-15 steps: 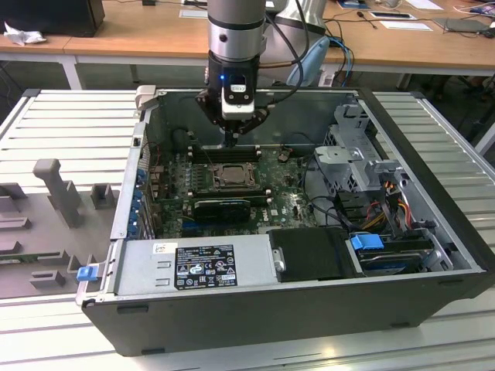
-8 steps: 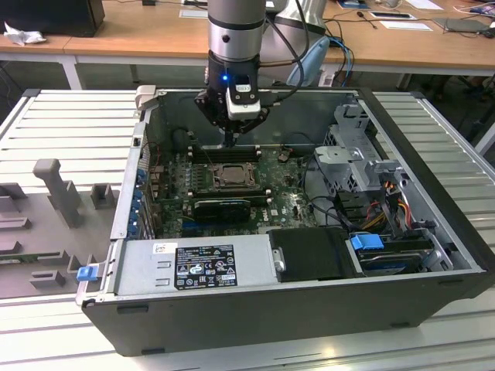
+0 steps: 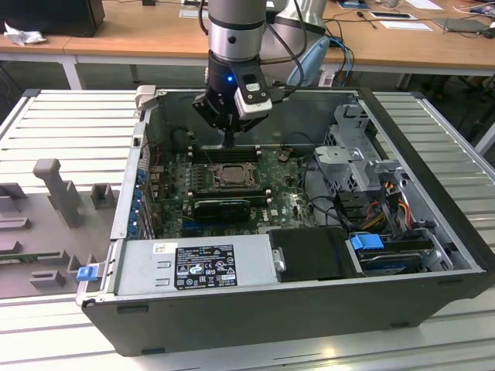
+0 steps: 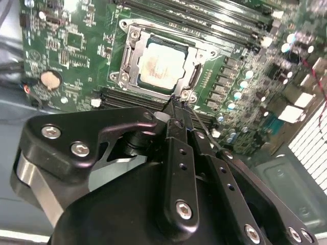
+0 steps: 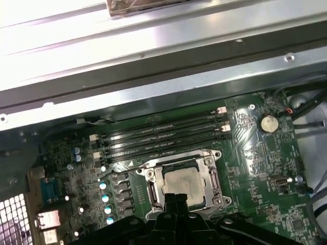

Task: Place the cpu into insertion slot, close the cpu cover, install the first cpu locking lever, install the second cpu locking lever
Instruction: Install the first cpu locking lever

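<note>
**Location.** An open computer case lies on the ribbed metal bench. The arm reaches down into it from above.

**Jaws.** They are brought together, fingertips meeting, with nothing seen between them. In the exterior view they hang just over the motherboard, at 12 o'clock of the insertion slot, near the long black memory slots. In both wrist views the tips stand close to one corner of the slot. A thin wire lever runs past them there; whether they touch it cannot be told.

**Task items.** The cpu sits flat in the insertion slot, pale face up. The cpu cover lies down around it, and the chip shows through the cut-out centre.

**Surroundings, exterior view.** The power supply is at 6 o'clock of the slot. The drive cage is at 3 o'clock.
</note>
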`<state>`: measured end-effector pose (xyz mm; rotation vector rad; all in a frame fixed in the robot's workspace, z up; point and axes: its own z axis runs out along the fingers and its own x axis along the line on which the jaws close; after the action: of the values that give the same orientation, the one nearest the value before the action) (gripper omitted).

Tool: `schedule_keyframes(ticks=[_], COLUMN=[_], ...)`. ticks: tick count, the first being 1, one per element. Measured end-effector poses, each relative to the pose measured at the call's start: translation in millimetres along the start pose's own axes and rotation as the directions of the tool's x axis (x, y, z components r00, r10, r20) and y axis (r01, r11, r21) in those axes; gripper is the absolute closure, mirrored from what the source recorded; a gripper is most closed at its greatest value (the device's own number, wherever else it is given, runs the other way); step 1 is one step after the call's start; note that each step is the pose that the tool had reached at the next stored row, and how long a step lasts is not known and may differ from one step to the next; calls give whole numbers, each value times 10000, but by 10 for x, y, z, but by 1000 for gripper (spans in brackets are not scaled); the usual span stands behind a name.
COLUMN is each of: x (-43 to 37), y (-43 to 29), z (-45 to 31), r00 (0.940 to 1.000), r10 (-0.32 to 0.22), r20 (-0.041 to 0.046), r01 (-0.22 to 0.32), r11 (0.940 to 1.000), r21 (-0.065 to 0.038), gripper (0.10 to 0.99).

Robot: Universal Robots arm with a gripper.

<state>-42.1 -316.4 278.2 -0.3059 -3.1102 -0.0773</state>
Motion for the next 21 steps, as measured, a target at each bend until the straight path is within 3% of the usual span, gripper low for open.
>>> schedule_keyframes(ticks=[13, 16, 19, 21], x=[184, 194, 246, 290], y=[-36, -39, -50, -59], z=[3, 4, 18, 40], r00=[9993, 9936, 9918, 9916], r10=[-361, -1126, -1273, -1295], r20=[-17, -55, -63, -22], r01=[361, 1126, 1273, 1295], r11=[9993, 9936, 9919, 9916], r21=[4, 14, 0, -4], gripper=[980, 980, 980, 980])
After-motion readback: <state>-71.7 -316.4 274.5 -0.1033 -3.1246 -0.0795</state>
